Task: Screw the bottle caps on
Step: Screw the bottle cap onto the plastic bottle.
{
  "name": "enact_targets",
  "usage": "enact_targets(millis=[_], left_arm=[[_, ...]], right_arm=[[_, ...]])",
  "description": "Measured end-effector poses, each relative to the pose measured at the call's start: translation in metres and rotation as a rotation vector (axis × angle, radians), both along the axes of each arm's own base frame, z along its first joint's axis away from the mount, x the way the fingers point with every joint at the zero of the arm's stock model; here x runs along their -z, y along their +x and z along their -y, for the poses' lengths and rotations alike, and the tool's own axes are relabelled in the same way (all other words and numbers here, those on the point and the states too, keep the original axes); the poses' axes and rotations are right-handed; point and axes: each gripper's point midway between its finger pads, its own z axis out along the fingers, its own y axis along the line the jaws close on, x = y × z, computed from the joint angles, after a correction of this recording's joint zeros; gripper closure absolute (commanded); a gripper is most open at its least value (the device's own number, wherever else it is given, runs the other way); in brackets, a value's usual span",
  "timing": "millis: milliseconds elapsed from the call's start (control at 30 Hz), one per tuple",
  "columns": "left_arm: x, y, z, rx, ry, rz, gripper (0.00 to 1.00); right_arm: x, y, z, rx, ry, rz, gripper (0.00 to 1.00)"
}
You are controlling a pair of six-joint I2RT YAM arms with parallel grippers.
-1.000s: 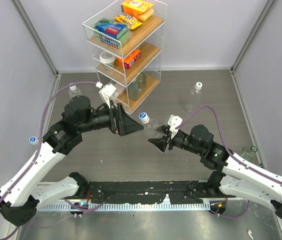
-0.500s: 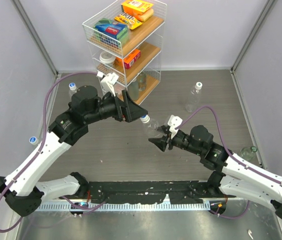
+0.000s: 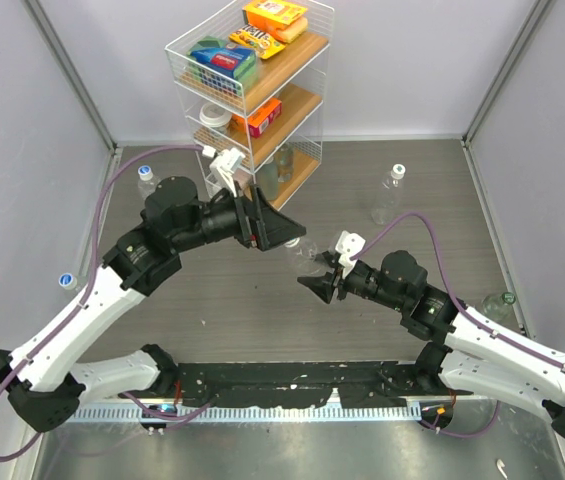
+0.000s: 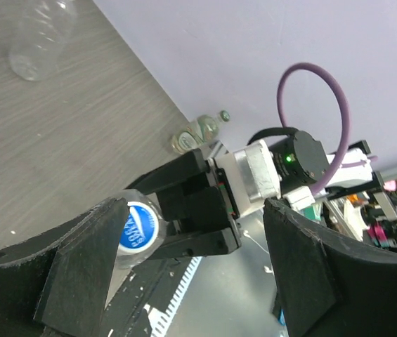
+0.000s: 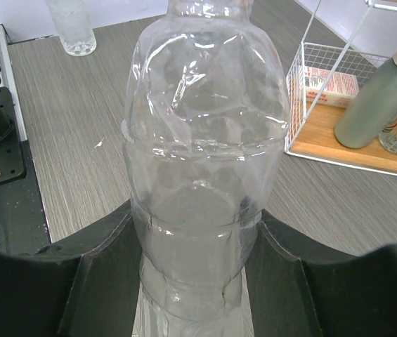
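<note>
My right gripper (image 3: 319, 277) (image 5: 194, 270) is shut on the lower body of a clear ribbed bottle (image 3: 308, 259) (image 5: 205, 168), which is held off the table with its neck towards the left arm. A blue-topped cap (image 4: 137, 226) sits on that bottle's neck. My left gripper (image 3: 287, 232) (image 4: 194, 232) is open, its wide jaws standing on either side of the cap. The cap lies close against one of the fingers (image 4: 79, 267). In the top view the left gripper hides the cap.
A wire shelf rack (image 3: 252, 95) (image 5: 353, 105) stands at the back. Capped bottles are on the table at back right (image 3: 390, 195) (image 4: 40, 38) and back left (image 3: 147, 181); another bottle (image 3: 498, 303) is at the right edge. A blue-capped bottle stands far left.
My left gripper has swung right and forward over the held bottle's neck, so the cap no longer shows from above. The right arm and bottle have stayed still.
</note>
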Motion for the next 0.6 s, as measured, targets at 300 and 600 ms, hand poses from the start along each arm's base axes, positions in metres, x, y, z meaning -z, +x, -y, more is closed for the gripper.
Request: enact_targets(millis=[300, 600], left_arm=[[0.008, -0.009, 0.013, 0.054, -0.002, -0.002, 0.16], [0.020, -0.010, 0.005, 0.015, -0.001, -0.010, 0.15]], right_arm=[[0.006, -0.001, 0.001, 0.000, -0.018, -0.012, 0.99], [0.014, -0.003, 0.002, -0.006, -0.034, -0.028, 0.99]])
